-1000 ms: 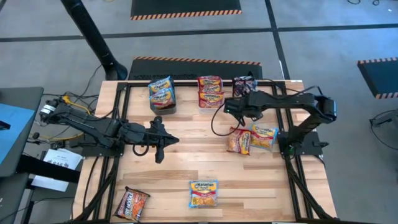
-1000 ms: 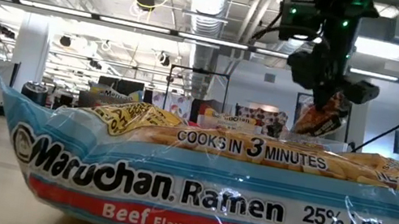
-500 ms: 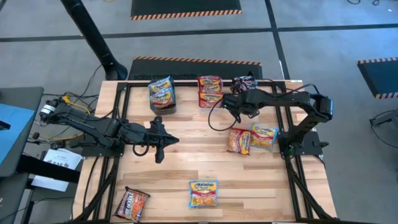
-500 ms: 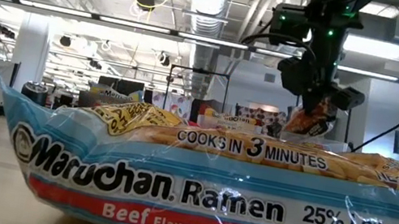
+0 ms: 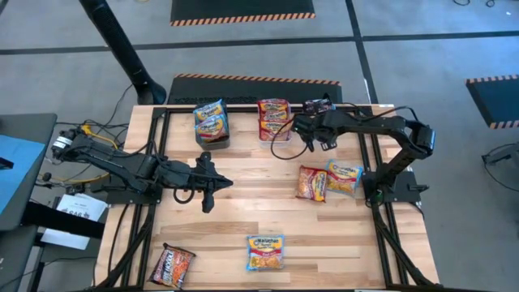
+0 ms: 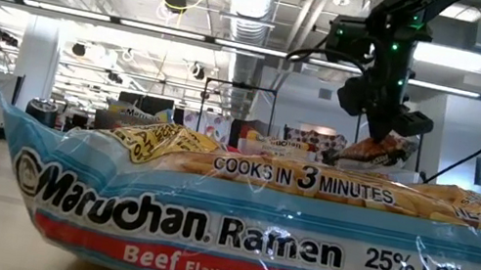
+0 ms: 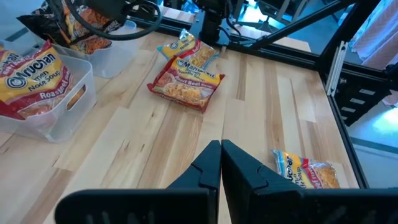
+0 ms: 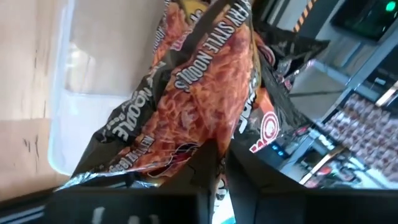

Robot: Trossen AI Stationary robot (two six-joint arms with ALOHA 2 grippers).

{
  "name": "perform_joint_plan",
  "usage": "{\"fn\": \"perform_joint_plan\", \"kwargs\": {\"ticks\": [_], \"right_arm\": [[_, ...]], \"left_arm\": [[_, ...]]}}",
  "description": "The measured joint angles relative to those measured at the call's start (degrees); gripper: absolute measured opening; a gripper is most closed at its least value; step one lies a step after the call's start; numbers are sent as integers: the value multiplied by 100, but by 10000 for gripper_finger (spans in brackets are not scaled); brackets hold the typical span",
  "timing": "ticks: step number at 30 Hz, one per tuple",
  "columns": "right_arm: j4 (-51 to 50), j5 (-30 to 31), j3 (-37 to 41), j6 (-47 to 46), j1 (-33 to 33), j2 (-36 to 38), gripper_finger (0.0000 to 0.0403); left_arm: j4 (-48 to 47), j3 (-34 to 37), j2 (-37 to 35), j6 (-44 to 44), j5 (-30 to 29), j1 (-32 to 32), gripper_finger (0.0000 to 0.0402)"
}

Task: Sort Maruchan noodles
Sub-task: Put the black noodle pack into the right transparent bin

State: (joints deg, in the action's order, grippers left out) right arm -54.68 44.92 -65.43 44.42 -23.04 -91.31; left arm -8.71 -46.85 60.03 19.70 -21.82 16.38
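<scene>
A dark grey bin and two clear ones stand along the far edge: blue/yellow packets (image 5: 211,122), red/orange packets (image 5: 274,118) and black/red packets (image 5: 319,105). My right gripper (image 5: 313,138) is by the black/red bin, starting to let go of a black/red packet (image 8: 199,93), which also shows below my right gripper (image 6: 380,105) as the packet (image 6: 377,151). Flat on the table lie a red/orange packet (image 5: 310,183), a blue/yellow packet (image 5: 344,177), another blue/yellow packet (image 5: 265,251) and a black/red packet (image 5: 172,265). My left gripper (image 5: 212,183) is shut mid-table, left of centre, touching nothing. My right gripper is letting go of the black/red packet's edge (image 8: 205,142), coming from above. The packet is lifted clear of the table and hangs below the fingers, tilted nearly level (image 6: 379,150), beside the clear bin's wall (image 8: 62,93).
A black frame (image 5: 381,211) runs around the table, with rails down both sides. A cable (image 5: 280,162) loops under the right arm. The near blue/yellow packet (image 6: 235,223) fills the low view's foreground. Bare wood (image 5: 259,203) lies between the two arms.
My right gripper has carried the black/red packet toward the table's far edge, closer to the black/red bin, and begun to let go of it. The packet, which hung almost upright below the fingers, has tipped to nearly level.
</scene>
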Motion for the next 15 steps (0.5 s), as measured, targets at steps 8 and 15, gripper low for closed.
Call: {"fn": "perform_joint_plan", "kwargs": {"ticks": [8,15], "right_arm": [[-5,1,0,-262,-38,0,80],[-9,-2,0,-492,-65,0,81]], "left_arm": [[0,0,0,0,0,0,0],[0,0,0,45,-1,-16,0]]}}
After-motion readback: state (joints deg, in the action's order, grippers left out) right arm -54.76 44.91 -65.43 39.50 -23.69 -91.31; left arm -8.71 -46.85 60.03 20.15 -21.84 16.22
